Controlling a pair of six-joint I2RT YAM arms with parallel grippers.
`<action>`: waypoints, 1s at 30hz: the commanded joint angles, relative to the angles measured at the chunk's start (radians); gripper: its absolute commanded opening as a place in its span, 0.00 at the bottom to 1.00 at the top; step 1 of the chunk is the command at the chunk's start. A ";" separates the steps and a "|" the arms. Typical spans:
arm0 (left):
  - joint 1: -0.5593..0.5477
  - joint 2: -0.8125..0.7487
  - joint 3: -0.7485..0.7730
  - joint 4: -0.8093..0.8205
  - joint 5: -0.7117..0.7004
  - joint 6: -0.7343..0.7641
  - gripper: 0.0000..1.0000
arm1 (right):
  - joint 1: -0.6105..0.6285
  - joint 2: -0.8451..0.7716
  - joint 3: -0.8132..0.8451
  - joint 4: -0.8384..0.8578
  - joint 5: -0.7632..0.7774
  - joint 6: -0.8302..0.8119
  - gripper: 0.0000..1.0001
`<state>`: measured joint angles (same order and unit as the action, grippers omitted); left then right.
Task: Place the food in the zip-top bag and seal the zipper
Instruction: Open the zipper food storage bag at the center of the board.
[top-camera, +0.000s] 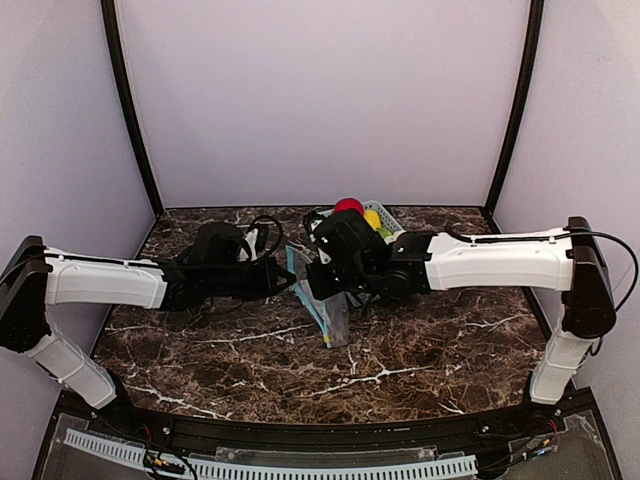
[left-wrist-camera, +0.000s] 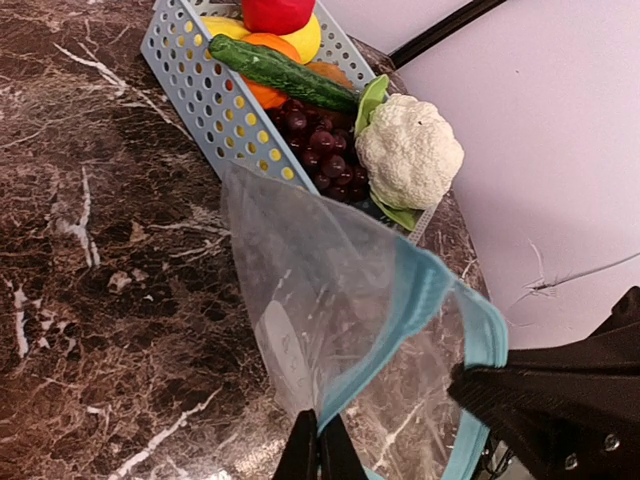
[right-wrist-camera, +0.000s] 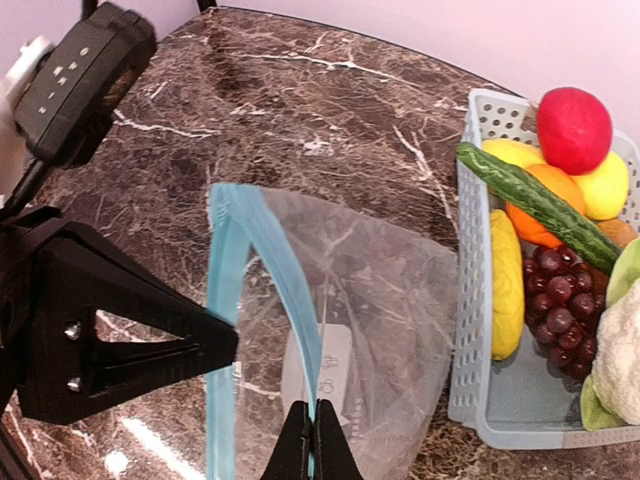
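The clear zip-top bag (right-wrist-camera: 390, 290) hangs empty between both grippers, above the marble, its mouth pulled open. My right gripper (right-wrist-camera: 312, 435) is shut on one lip of the light-blue zipper (right-wrist-camera: 268, 245). My left gripper (left-wrist-camera: 320, 440) is shut on the other lip (left-wrist-camera: 420, 290). From above, the bag (top-camera: 328, 312) droops below the two grippers (top-camera: 285, 275) (top-camera: 310, 290). The white cauliflower (left-wrist-camera: 410, 150) and the yellow banana (right-wrist-camera: 505, 285) lie in the basket. I can pick out the small light-green piece.
The light-blue lattice basket (right-wrist-camera: 470, 330) stands just right of the bag at the back of the table. It also holds dark grapes (right-wrist-camera: 558, 300), a green cucumber (right-wrist-camera: 540, 205), a red ball-like fruit (right-wrist-camera: 573, 128) and orange and yellow fruit.
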<state>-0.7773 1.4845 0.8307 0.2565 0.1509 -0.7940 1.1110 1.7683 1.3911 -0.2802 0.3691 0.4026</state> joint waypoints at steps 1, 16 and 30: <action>-0.003 -0.053 0.023 -0.137 -0.095 0.046 0.01 | 0.010 0.004 0.042 -0.120 0.167 0.015 0.00; -0.002 -0.131 0.048 -0.200 -0.039 0.170 0.01 | 0.004 0.026 0.084 -0.182 0.149 0.077 0.06; -0.002 -0.133 0.016 -0.075 0.050 0.143 0.01 | 0.003 0.137 0.123 -0.173 -0.023 0.089 0.45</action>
<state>-0.7780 1.3731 0.8600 0.1589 0.1852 -0.6563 1.1122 1.8874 1.4868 -0.4442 0.3763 0.4793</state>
